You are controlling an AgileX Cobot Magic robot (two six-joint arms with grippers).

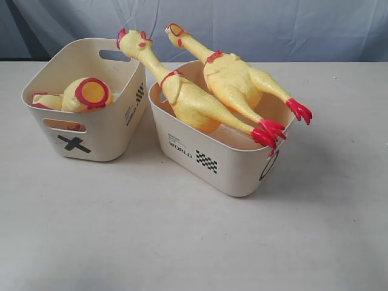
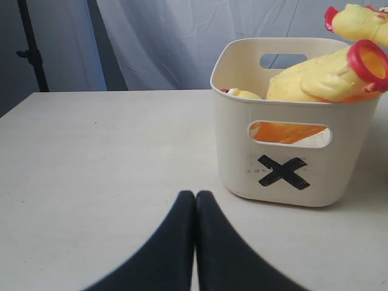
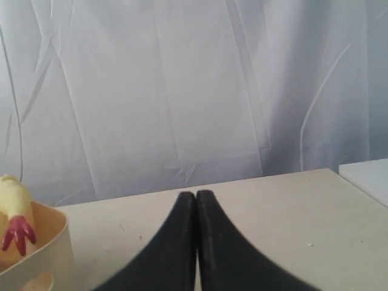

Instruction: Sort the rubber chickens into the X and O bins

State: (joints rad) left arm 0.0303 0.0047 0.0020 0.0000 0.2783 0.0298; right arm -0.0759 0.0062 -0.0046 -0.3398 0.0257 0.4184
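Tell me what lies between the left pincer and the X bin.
Only bare tabletop; the left wrist view shows nothing between the left pincer and the X bin.

Likely a lab: white backdrop (image 3: 182,91), plain table (image 1: 182,242).

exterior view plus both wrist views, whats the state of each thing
X bin, upright, holds headless body
headless body, lying inside X bin
near whole chicken, propped across O bin, ends overhanging
far whole chicken, likewise
O bin, upright, holds both
left tool, shut, empty
right tool, shut, empty
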